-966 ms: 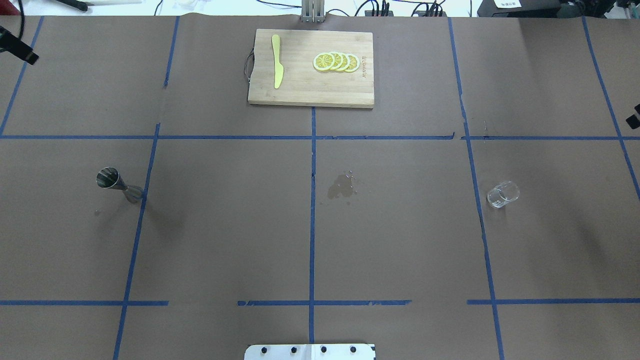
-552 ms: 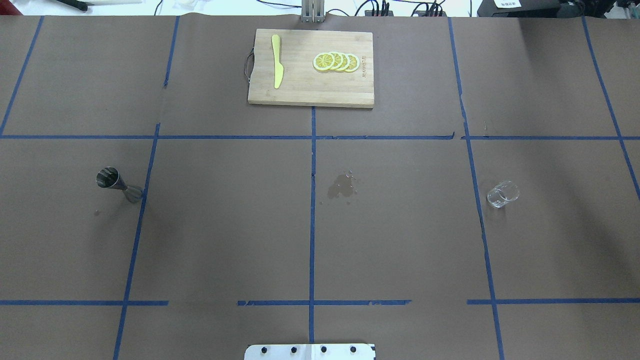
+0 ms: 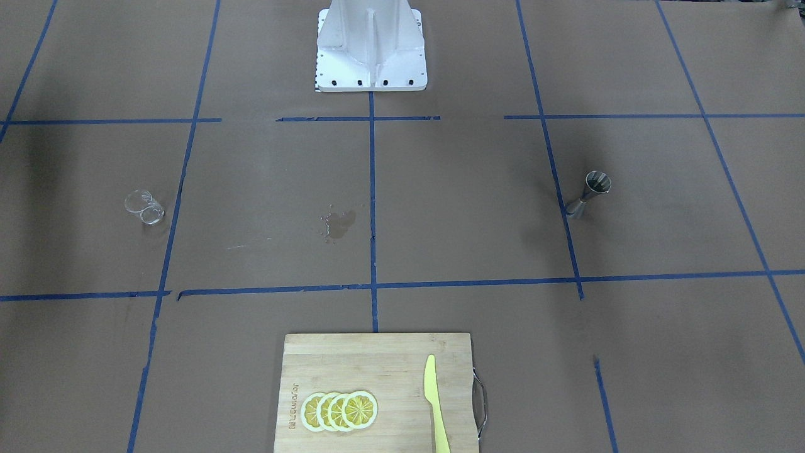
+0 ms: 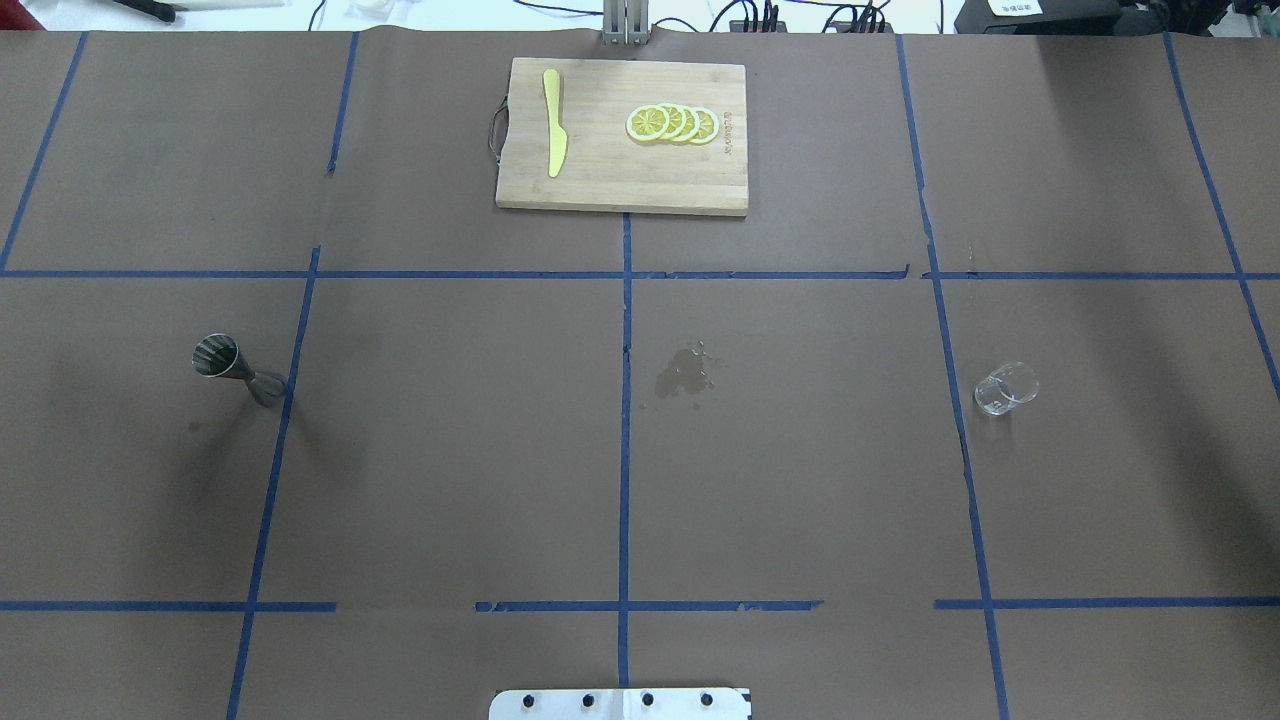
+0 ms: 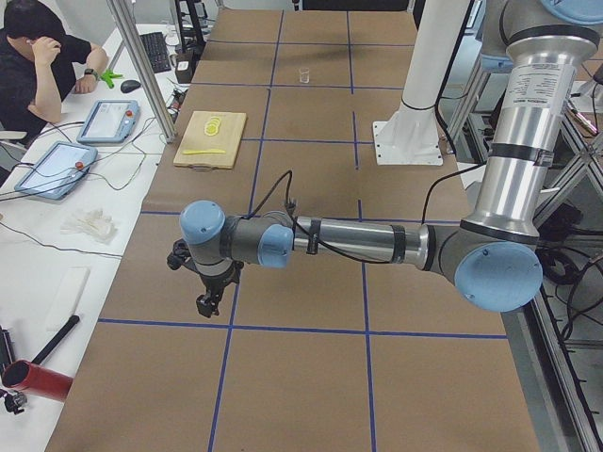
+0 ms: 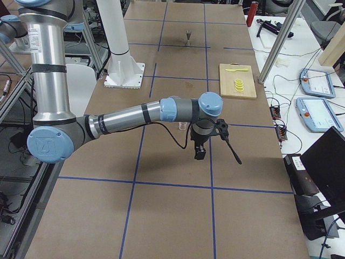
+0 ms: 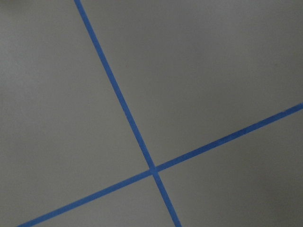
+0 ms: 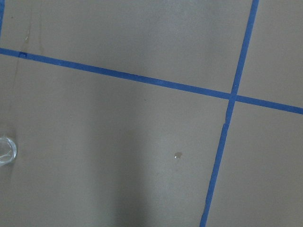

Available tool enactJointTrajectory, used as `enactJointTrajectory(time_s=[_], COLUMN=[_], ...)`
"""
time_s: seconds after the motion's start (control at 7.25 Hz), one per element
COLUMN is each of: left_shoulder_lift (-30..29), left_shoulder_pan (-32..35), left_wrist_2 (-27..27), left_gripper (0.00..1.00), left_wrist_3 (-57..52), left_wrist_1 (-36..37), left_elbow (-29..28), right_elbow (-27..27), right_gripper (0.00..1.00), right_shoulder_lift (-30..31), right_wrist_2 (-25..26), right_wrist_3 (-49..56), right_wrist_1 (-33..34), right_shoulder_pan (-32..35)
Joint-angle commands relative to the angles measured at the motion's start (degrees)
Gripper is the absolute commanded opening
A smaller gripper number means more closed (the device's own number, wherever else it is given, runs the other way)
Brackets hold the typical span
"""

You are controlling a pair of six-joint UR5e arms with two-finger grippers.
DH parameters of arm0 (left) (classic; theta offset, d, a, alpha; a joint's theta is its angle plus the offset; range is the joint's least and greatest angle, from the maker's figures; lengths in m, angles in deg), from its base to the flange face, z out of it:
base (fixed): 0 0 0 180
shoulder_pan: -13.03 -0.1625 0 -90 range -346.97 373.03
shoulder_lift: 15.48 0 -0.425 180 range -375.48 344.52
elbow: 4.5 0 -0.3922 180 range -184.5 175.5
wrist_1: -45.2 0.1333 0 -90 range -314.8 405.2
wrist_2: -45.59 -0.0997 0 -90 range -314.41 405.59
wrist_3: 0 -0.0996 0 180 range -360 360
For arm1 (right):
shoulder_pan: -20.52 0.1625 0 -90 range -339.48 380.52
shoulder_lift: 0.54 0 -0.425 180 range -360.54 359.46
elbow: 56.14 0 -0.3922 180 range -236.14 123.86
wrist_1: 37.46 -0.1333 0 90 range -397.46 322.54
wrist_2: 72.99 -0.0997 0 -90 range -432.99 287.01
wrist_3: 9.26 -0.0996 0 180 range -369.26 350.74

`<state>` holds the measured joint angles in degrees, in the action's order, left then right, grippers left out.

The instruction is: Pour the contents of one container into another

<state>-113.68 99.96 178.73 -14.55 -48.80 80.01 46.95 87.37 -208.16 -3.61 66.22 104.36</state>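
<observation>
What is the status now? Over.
Left gripper, right gripper: outside overhead view, both open. Glass cup at robot's right, jigger at left, both standing free. Wet patch between them.

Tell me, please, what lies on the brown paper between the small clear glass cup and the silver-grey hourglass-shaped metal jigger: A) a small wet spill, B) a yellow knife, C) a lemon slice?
A: a small wet spill sits roughly midway between the small clear glass cup and the silver-grey hourglass-shaped metal jigger.
</observation>
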Motion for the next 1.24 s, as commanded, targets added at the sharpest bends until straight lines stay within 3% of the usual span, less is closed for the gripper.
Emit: enactJointTrajectory(time_s=[0.0, 0.28, 0.69, 1.1], left_shoulder_lift=[2.74, 4.41, 4.86, 4.86], left_shoulder_pan=[0.08, 0.17, 0.17, 0.17], left_wrist_2=[0.28, 0.37, 0.37, 0.37], left_gripper=[1.00, 1.00, 1.00, 1.00], left_wrist_3=[1.71, 3.48, 3.39, 3.57], left_wrist_1=[0.14, -0.30, -0.39, -0.30], left_elbow=[0.30, 0.39, 0.56, 1.26], right_elbow=[-1.93, -4.72, -12.80, -13.27], right_gripper=[1.00, 1.00, 1.00, 1.00], right_shoulder_lift=[0.16, 0.25, 0.69, 0.87], right_wrist_2=[-0.10, -0.62, -0.71, -0.63], right_wrist_3=[-0.46, -0.38, -0.46, -6.00], right_wrist_1=[-1.72, -1.72, -11.96, -14.64], right_shoulder_pan=[1.14, 4.48, 7.74, 7.92])
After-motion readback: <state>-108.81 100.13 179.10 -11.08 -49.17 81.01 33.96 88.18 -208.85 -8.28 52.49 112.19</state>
